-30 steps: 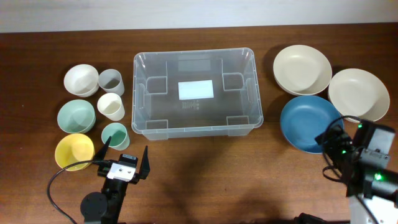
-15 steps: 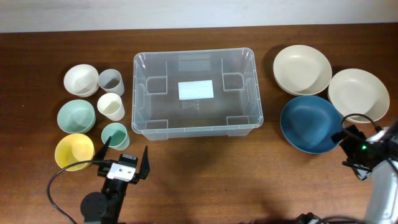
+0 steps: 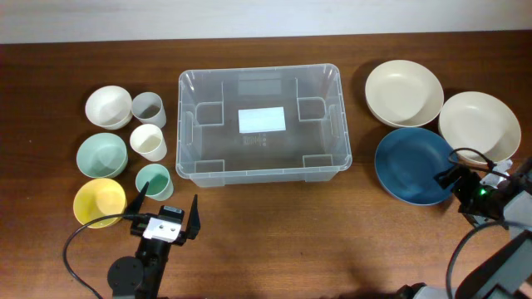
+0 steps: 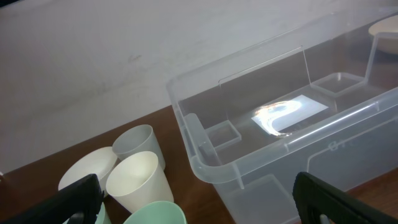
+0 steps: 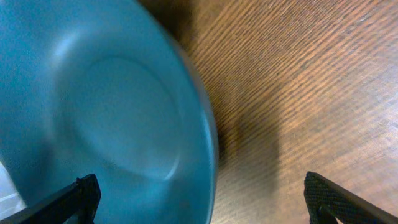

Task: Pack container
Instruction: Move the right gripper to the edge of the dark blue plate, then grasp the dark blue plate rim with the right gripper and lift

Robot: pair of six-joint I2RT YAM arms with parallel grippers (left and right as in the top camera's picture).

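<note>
**Inspector:** Where does the container stand, and what does it hold?

**Operator:** I have the container (image 3: 208, 141) at mid-table, upright, mouth up, with only its white label (image 3: 261, 120) showing on the bottom. Packing has not begun. Small bowls and cups stand grouped to its left and larger bowls to its right. I judge they are sorted so each arm serves its own side.

**Inspector:** Condition of the grippers?

**Operator:** My left gripper (image 3: 169, 199) is released, jaws spread wide, carrying nothing. It waits just beside the teal cup (image 3: 154, 180), facing the container's near corner. My right gripper (image 5: 202, 199) is likewise spread and empty, and in its wrist view the rim of the blue bowl (image 3: 411, 166) lies between the fingers.

**Inspector:** Why there?

**Operator:** A wide, shallow bowl offers little hold except its rim, so I read this as lining up an edge pinch. I cannot tell whether either finger touches the bowl.

**Inspector:** Hazard?

**Operator:** A thin rim may slip or tip when lifted.
</note>
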